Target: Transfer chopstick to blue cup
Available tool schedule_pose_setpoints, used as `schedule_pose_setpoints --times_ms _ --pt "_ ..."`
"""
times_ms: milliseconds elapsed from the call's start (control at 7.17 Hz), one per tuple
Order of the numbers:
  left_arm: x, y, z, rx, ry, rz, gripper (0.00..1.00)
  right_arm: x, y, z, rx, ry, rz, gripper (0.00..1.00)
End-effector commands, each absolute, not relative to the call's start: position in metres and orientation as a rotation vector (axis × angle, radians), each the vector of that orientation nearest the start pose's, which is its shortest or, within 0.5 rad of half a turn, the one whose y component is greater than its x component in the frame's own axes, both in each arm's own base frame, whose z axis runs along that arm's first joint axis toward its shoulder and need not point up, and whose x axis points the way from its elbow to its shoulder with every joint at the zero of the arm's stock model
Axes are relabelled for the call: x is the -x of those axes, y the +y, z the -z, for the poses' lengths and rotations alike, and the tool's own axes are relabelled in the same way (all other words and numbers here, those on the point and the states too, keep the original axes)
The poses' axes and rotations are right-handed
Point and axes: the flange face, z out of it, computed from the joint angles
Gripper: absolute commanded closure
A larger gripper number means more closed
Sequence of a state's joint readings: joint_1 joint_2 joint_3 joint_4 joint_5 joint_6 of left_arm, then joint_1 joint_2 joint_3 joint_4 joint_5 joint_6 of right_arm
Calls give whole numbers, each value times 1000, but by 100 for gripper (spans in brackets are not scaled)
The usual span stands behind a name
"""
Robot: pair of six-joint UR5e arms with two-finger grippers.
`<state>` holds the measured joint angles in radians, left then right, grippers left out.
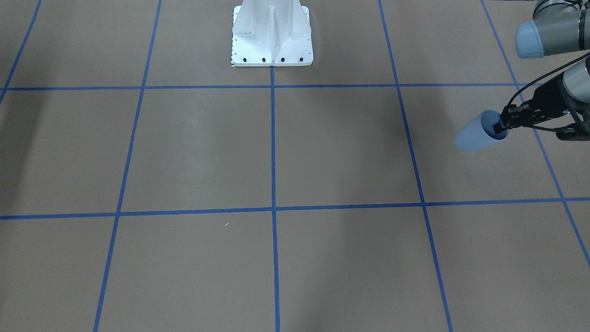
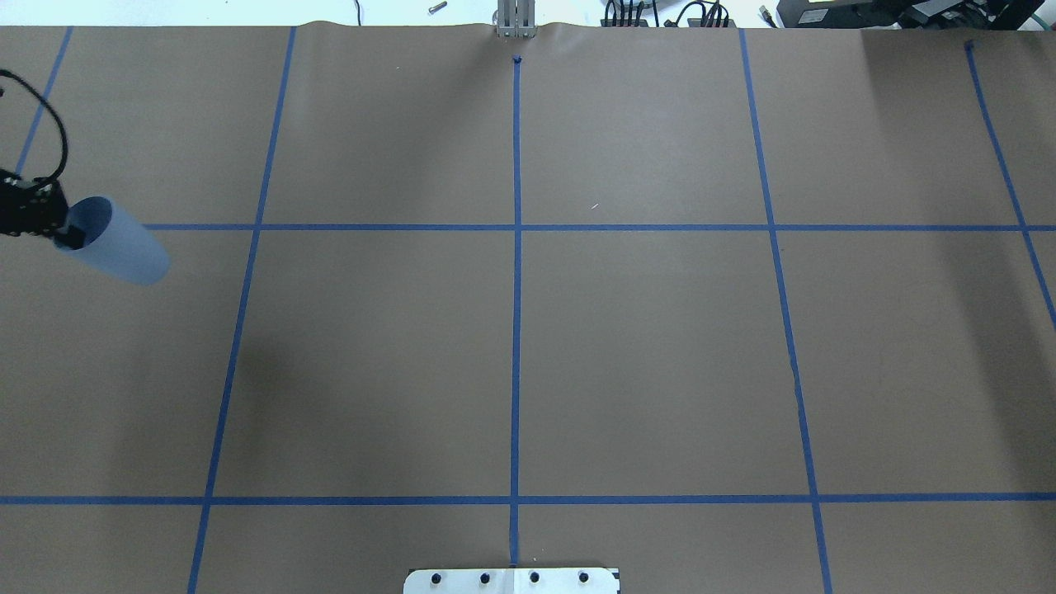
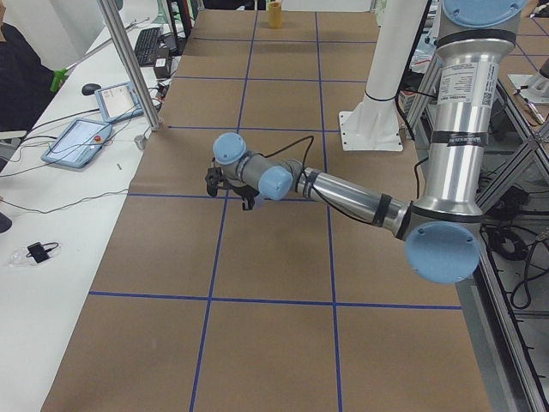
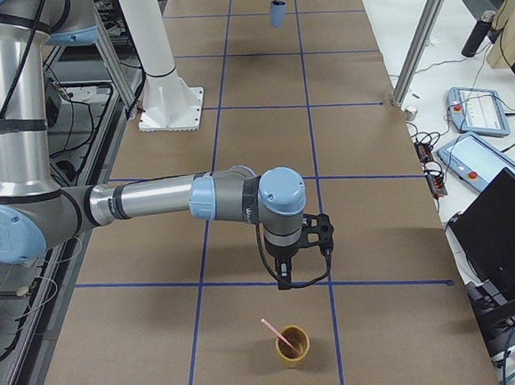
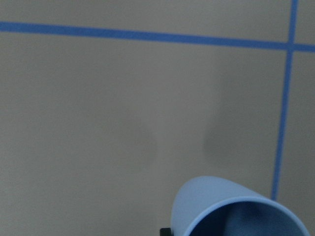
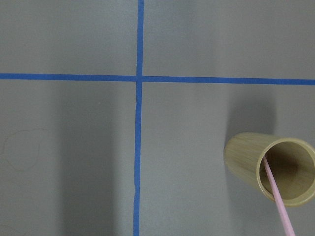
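Observation:
My left gripper (image 1: 501,125) is shut on the rim of the pale-blue cup (image 1: 477,133), one finger inside it, and holds it tilted above the table at the robot's far left. The cup also shows in the overhead view (image 2: 120,246), in the left wrist view (image 5: 236,206) and far off in the exterior right view (image 4: 276,13). A pink chopstick (image 6: 278,204) leans in a tan wooden cup (image 6: 246,160) at the table's right end (image 4: 292,350). My right gripper (image 4: 286,275) hangs above and beside that cup; it is open.
The white robot pedestal (image 1: 272,41) stands at the table's middle near edge (image 2: 511,581). Blue tape lines grid the brown table. Metal posts (image 4: 420,41) and operator tablets (image 3: 81,139) stand along the far side.

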<state>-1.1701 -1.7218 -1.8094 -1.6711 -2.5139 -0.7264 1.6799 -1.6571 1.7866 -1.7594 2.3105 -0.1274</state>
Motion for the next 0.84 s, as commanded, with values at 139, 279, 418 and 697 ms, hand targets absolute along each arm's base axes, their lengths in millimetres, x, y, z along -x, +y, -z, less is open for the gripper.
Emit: schedule_pose_setpoints --times_ms 139,279,418,697 --pt "-334 -540 -266 192 1005 216 100 -115 -440 -610 -43 -736 1 0" --pt "-388 -526 -223 232 1010 249 100 -114 -438 -612 -39 -749 -4 0" --pt "-419 -526 -186 243 1018 280 100 -113 -439 -615 -35 -746 -4 0" --pt "-492 -530 -163 205 954 296 100 -112 -437 -610 -47 -759 -4 0"
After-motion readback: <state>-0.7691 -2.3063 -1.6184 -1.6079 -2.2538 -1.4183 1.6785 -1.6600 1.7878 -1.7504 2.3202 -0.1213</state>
